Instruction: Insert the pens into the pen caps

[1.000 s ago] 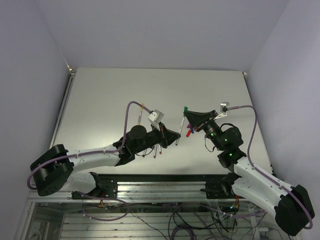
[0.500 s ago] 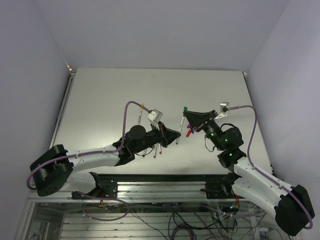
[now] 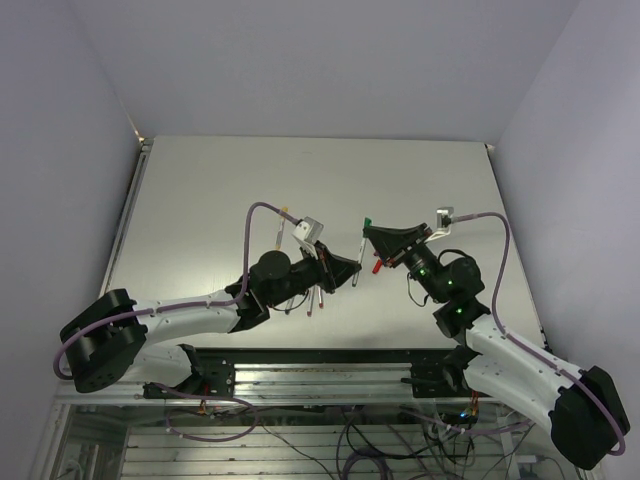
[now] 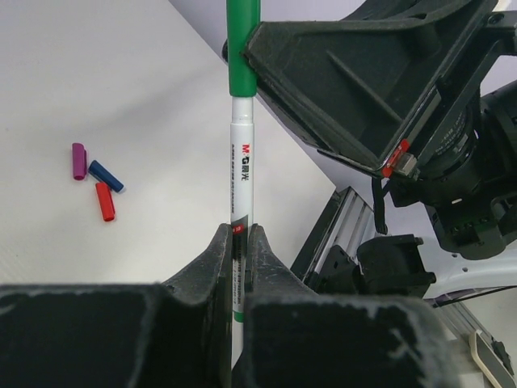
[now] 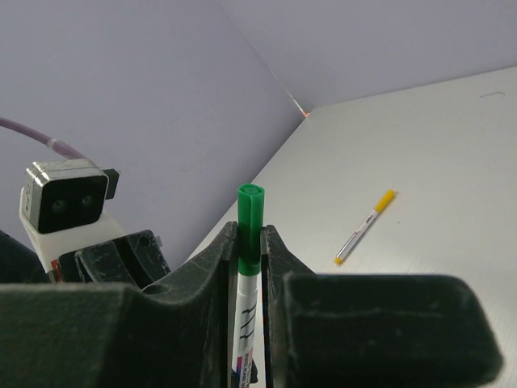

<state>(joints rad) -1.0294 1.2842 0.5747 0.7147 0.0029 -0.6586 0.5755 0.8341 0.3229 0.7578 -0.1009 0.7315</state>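
Observation:
A white green-tipped pen (image 4: 242, 162) stands between both grippers, above the table. My left gripper (image 4: 240, 230) is shut on the lower barrel. A green pen cap (image 5: 250, 222) sits over the pen's far end, and my right gripper (image 5: 249, 234) is shut on that cap. From above, the left gripper (image 3: 352, 272) and right gripper (image 3: 370, 232) nearly meet at mid-table, with the green cap (image 3: 368, 220) poking out past the right jaws. Purple (image 4: 78, 160), blue (image 4: 106, 175) and red (image 4: 105, 201) caps lie loose on the table below.
A yellow-capped pen (image 5: 365, 226) lies alone on the table, further back on the left, also seen from above (image 3: 283, 224). More pens (image 3: 315, 300) lie partly under the left arm. The red cap (image 3: 377, 265) shows just below the right gripper.
My right gripper has shifted slightly left, toward the left gripper, with the green cap. The left arm has barely moved. Both grips are unchanged.

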